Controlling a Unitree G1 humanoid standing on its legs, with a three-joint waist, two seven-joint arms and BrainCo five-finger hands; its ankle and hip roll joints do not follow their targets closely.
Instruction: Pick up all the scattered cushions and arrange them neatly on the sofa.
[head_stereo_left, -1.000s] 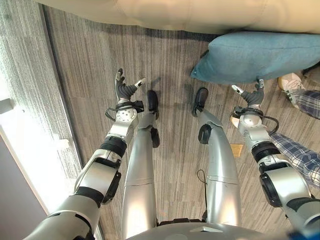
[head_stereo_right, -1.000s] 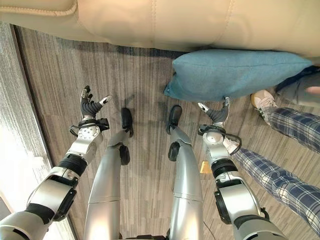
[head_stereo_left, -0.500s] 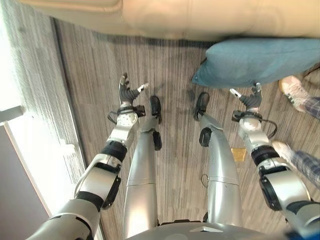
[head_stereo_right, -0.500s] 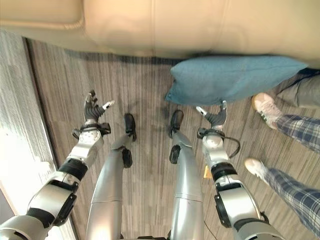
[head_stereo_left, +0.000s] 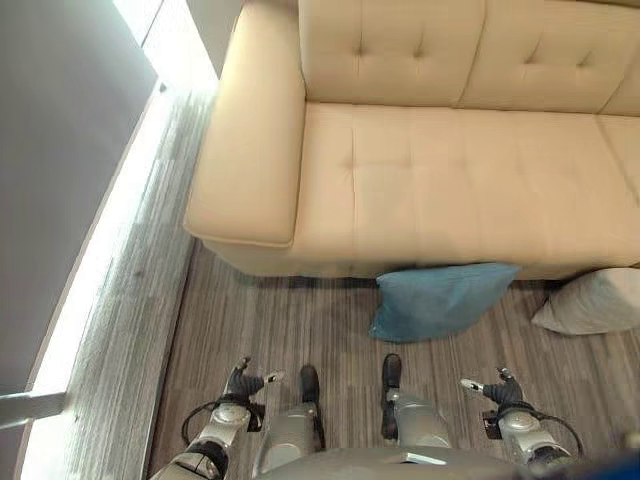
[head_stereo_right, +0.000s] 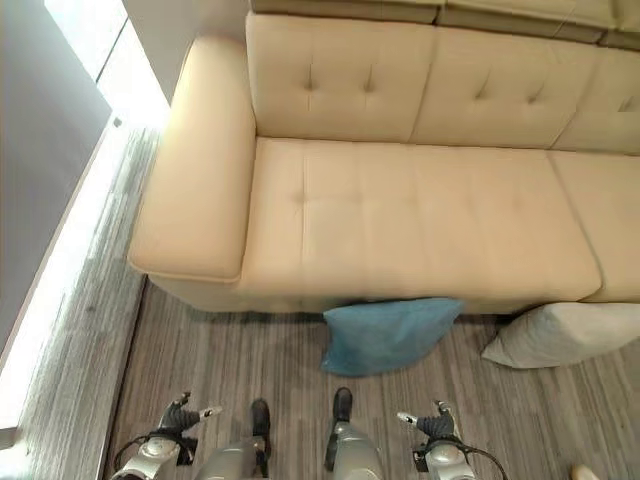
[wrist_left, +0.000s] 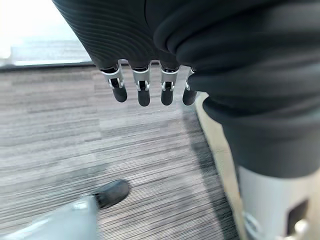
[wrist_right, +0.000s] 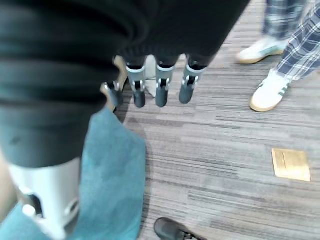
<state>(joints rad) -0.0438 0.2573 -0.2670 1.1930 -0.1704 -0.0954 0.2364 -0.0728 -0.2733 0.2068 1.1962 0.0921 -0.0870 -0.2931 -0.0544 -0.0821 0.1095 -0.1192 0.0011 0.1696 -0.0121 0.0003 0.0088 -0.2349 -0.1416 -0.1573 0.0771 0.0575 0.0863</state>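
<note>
Ahead, a cream sofa (head_stereo_left: 440, 170) with tufted back cushions and a bare seat, one broad armrest (head_stereo_left: 248, 140) toward the robot's left. Against its front edge, on the striped grey floor (head_stereo_left: 300, 320), a teal cushion (head_stereo_left: 440, 300), leaning on the sofa base. Further to the right, also on the floor beside the sofa front, a pale grey cushion (head_stereo_left: 592, 302), cut by the frame edge and apart from the teal one. Low in the head views, left robot hand (head_stereo_left: 243, 381) released, fingers straight, grasping nothing, above bare floor. Likewise the right robot hand (head_stereo_left: 497, 388): fingers relaxed and spread, empty, near the teal cushion but not touching. Past the right fingers (wrist_right: 161, 92) in the wrist view, a person's plaid trouser legs (wrist_right: 295, 30), white shoes (wrist_right: 270, 90), and a small brass floor plate (wrist_right: 291, 164).
</note>
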